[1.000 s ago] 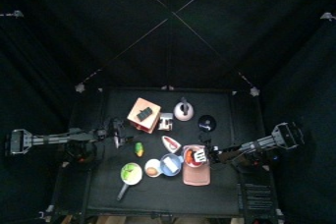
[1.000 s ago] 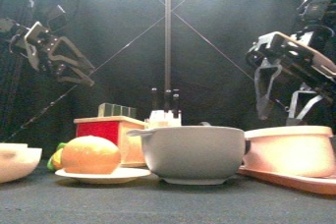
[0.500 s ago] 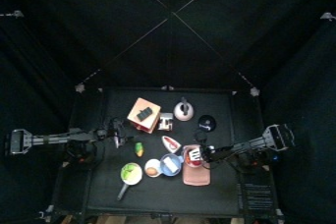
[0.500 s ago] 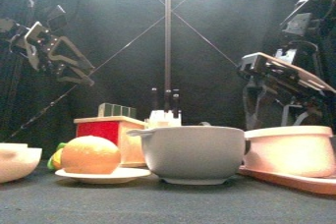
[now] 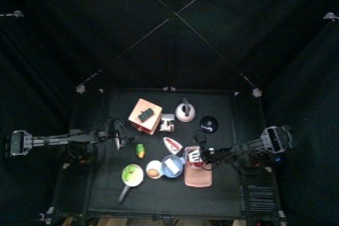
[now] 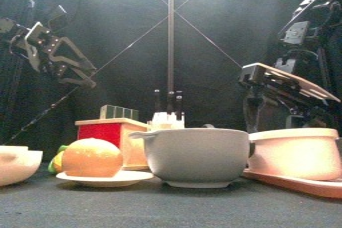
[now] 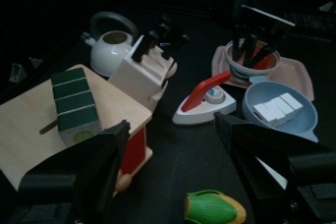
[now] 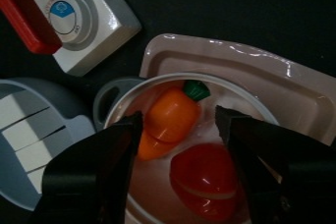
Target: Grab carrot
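The carrot point(image 8: 167, 127) is an orange tapered piece with a green cap. It lies in a pale bowl point(image 8: 132, 95) on the pink tray point(image 8: 269, 71), beside a round red piece point(image 8: 203, 181). My right gripper point(image 8: 182, 122) hangs open just above it, one jaw on each side, holding nothing. From above, the right gripper point(image 5: 199, 156) sits over the tray point(image 5: 200, 179) at the table's front right. In the front view the right gripper point(image 6: 274, 84) hovers over the pink bowl point(image 6: 301, 152). My left gripper point(image 7: 191, 174) rests open at the table's left.
A red-and-white wedge point(image 8: 66, 17) and a blue bowl point(image 8: 33, 120) holding white pieces lie close to the tray. A kettle point(image 7: 112, 41), a knife block point(image 7: 144, 66), a wooden-topped red box and a yellow-and-green piece point(image 7: 217, 206) sit further left. A grey pot point(image 6: 201, 157) stands at the front.
My right arm has come down and moved left, bringing its open gripper over the bowl on the tray. The left arm has not moved.
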